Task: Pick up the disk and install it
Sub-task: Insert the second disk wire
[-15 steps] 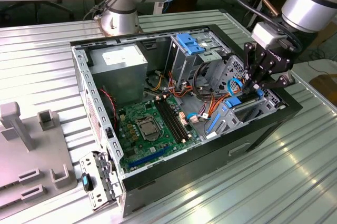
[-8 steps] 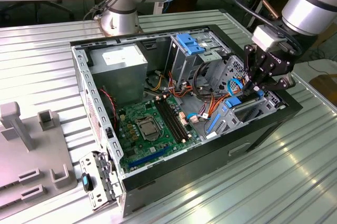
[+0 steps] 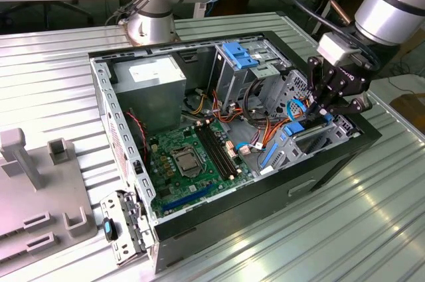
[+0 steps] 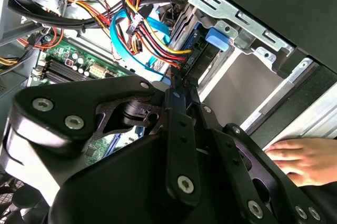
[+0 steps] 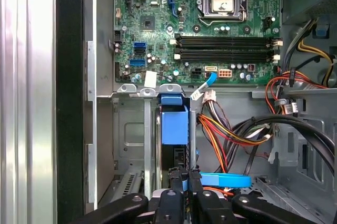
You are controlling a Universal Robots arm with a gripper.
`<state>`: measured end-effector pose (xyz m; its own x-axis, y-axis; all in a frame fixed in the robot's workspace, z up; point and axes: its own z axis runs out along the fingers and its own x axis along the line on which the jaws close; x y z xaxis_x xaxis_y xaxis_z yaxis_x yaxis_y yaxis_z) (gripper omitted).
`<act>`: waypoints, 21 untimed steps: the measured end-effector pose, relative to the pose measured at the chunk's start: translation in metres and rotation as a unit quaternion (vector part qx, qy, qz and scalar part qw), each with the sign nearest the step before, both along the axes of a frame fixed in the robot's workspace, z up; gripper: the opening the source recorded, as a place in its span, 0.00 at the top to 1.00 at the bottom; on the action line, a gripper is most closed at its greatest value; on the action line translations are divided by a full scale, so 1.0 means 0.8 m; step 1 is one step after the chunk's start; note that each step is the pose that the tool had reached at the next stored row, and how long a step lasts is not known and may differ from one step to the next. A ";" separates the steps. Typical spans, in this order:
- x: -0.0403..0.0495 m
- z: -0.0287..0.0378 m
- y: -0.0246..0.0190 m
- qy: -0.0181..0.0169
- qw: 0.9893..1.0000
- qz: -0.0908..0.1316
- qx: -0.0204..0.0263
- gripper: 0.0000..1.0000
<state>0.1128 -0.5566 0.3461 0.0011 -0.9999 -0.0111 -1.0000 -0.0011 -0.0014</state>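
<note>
Ribbed, silvery metal sheeting (image 3: 372,229) forms the work surface, and on it an open black desktop computer case (image 3: 219,219) is laid on its side.

Nearest the wrist cameras, the black two-fingered gripper (image 5: 186,177) is seen lowered into the drive cage at the case's end on the exterior view's right (image 3: 327,111). Its fingers (image 5: 196,184) are drawn close together, and between them the plug end of a light-blue data cable appears to be gripped, at the upper edge of the disk (image 5: 174,129), a flat dark-grey hard drive framed in a bright blue plastic carrier. The disk stands on edge inside the grey sheet-metal drive cage (image 5: 131,129), its blue carrier face turned up to the first wrist view. In the second wrist view the blue carrier (image 4: 217,38) is seen seated between the cage walls.

Beside the cage, a bundle of red, yellow, orange and black power wires (image 5: 226,132) and the flat light-blue data cable (image 5: 224,180) are draped. A person's hand (image 4: 303,158) is rested flat on the surface just outside the case.

Farther in, a green motherboard (image 3: 192,162) with black memory slots and a silver processor in its socket is fitted. Beyond it, a grey box-shaped power supply (image 3: 153,83) occupies the far corner.
</note>
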 end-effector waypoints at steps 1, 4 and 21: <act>0.000 0.0000 0.0000 -0.001 1.000 0.000 0.000 0.84; 0.000 0.0003 0.0000 -0.003 1.000 0.000 0.001 0.84; 0.000 -0.0033 -0.0006 -0.004 1.000 0.000 0.013 0.84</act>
<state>0.1128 -0.5571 0.3434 0.0010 -0.9993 -0.0361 -1.0000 -0.0007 -0.0086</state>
